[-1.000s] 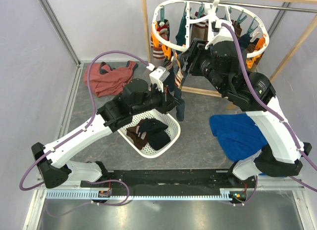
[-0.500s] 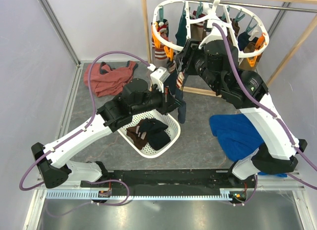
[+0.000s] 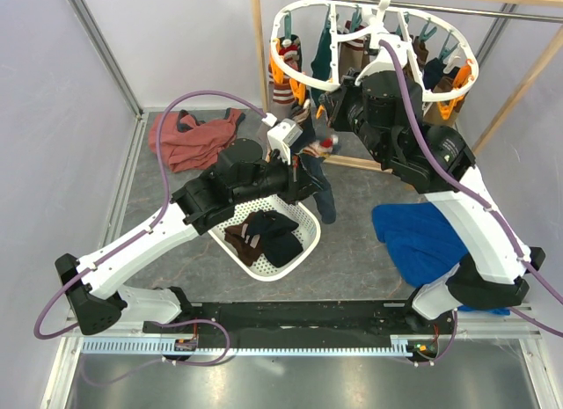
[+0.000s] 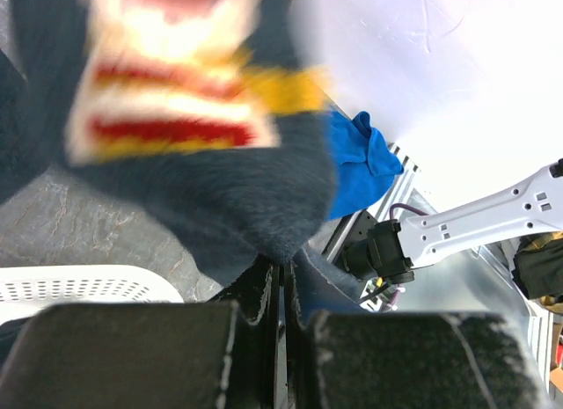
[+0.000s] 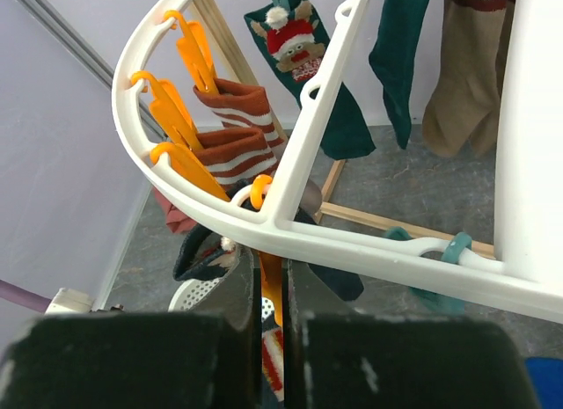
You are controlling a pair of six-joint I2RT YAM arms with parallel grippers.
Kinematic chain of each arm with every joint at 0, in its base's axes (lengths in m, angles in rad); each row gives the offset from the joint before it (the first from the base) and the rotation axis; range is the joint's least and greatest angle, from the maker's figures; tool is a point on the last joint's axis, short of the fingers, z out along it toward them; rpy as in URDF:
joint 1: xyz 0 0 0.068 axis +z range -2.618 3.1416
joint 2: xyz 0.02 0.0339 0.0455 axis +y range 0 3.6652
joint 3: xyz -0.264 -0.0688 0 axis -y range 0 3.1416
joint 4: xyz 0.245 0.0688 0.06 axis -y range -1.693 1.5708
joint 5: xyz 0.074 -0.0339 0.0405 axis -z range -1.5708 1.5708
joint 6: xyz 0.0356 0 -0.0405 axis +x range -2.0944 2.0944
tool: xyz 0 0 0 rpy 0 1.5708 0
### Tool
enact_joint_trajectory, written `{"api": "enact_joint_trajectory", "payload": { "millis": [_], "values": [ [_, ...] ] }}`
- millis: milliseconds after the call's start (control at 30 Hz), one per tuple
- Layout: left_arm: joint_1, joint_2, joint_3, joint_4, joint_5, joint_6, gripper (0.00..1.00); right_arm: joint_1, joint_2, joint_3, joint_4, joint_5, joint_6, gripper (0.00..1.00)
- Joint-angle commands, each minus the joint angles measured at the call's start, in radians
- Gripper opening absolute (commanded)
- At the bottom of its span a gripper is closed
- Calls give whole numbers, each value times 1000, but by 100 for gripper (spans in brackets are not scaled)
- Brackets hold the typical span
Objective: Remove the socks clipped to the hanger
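The white oval hanger (image 3: pixel 305 77) hangs from the wooden rail with orange and teal clips. Still clipped to it are socks: brown-cream striped (image 5: pixel 230 132), teal with a reindeer face (image 5: pixel 290 40), plain teal (image 5: pixel 396 57) and brown (image 5: pixel 466 83). My right gripper (image 5: pixel 271 290) reaches under the ring (image 5: pixel 290 237), shut on an orange clip (image 5: pixel 274 281). My left gripper (image 4: pixel 283 295) is shut on a navy sock (image 4: pixel 220 207) with a red-white patterned cuff (image 4: pixel 167 101), blurred. In the top view this sock (image 3: pixel 324 193) dangles from the left gripper (image 3: pixel 303 176) beside the basket.
A white perforated basket (image 3: pixel 303 242) with several dark socks sits under the left arm. A rust-red garment (image 3: pixel 193 141) lies at the back left and a big blue cloth (image 3: pixel 422 237) on the right. The wooden frame post (image 3: pixel 258 48) stands just left of the hanger.
My right gripper has shut on the orange clip. The navy sock's cuff has dropped away from the ring and now swings from the left gripper.
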Motion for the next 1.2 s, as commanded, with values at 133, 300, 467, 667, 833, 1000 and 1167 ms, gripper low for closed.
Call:
{"api": "enact_joint_trajectory", "payload": {
  "millis": [133, 300, 467, 667, 833, 1000, 1167],
  "values": [
    [2, -16, 5, -44, -54, -33, 2, 1, -46, -29, 60, 31, 13, 0],
    [28, -63, -41, -75, -123, -62, 2, 1, -67, -52, 68, 30, 33, 0],
    [60, -99, -77, -177, -233, -114, 2, 1, -99, -110, 82, 19, 56, 0],
    [183, -138, -186, -312, -260, -247, 2, 1, -116, -132, 105, 4, 74, 0],
    [218, -158, -295, -331, -290, -297, 11, 1, -127, -135, 106, 3, 79, 0],
    [221, -158, -288, -339, -292, -297, 92, 1, -139, -149, 108, -13, 95, 0],
    [221, -221, -245, -187, -237, -121, 91, 1, -149, -158, 106, -26, 111, 0]
  ]
}}
